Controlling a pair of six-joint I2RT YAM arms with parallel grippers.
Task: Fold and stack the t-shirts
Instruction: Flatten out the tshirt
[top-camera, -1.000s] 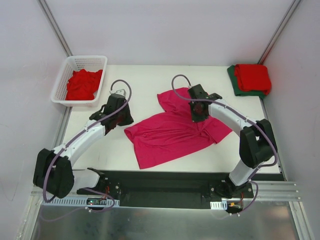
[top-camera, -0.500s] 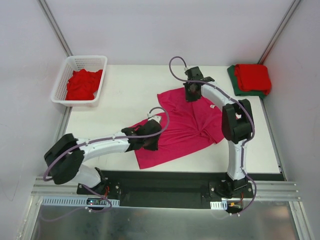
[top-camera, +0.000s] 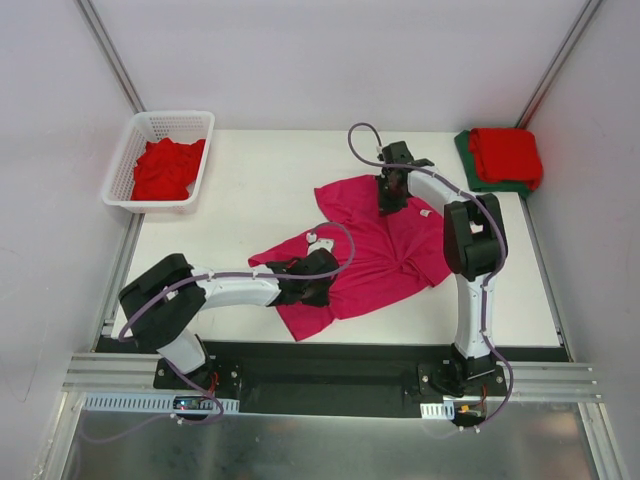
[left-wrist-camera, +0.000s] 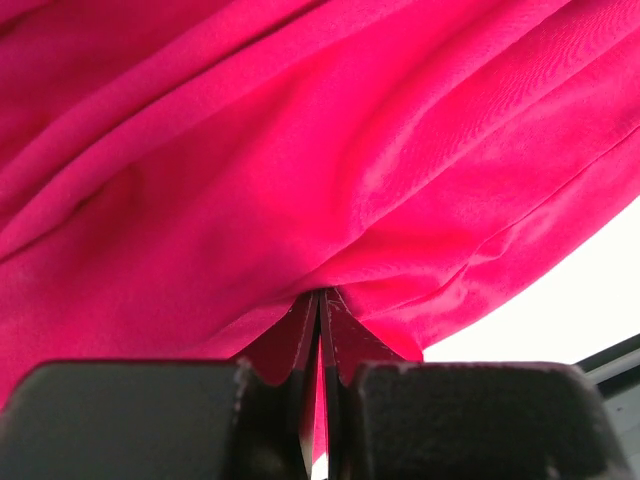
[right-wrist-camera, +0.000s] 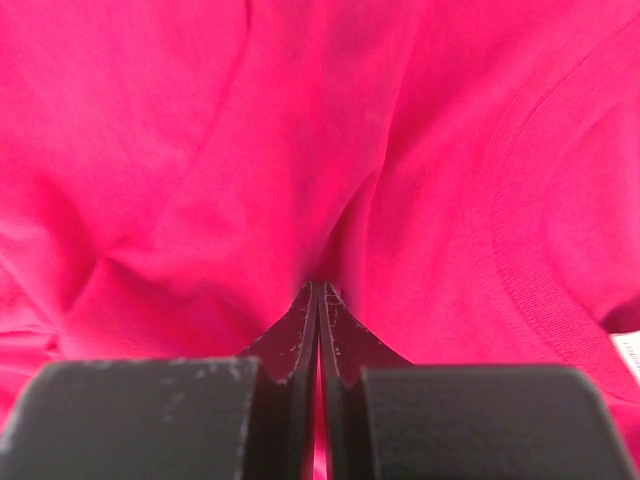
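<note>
A magenta-pink t-shirt (top-camera: 370, 250) lies crumpled on the middle of the table. My left gripper (top-camera: 325, 285) is shut on its near lower part; in the left wrist view the jaws (left-wrist-camera: 320, 300) pinch a fold of the pink cloth (left-wrist-camera: 300, 150). My right gripper (top-camera: 388, 198) is shut on the shirt's far part near the neck; the right wrist view shows the jaws (right-wrist-camera: 317, 292) pinching pink cloth (right-wrist-camera: 200, 150) beside the collar seam, with a white label at the right edge. A red shirt (top-camera: 505, 152) lies folded on a dark green one (top-camera: 468, 160) at the far right.
A white lattice basket (top-camera: 183, 122) at the far left holds a crumpled red shirt (top-camera: 165, 167). White walls close in the table on three sides. The black rail with the arm bases runs along the near edge.
The left arm swung in from the left and gripped the shirt's near part, then pulled it slightly. The right gripper moved a little toward the shirt's far edge and holds there.
</note>
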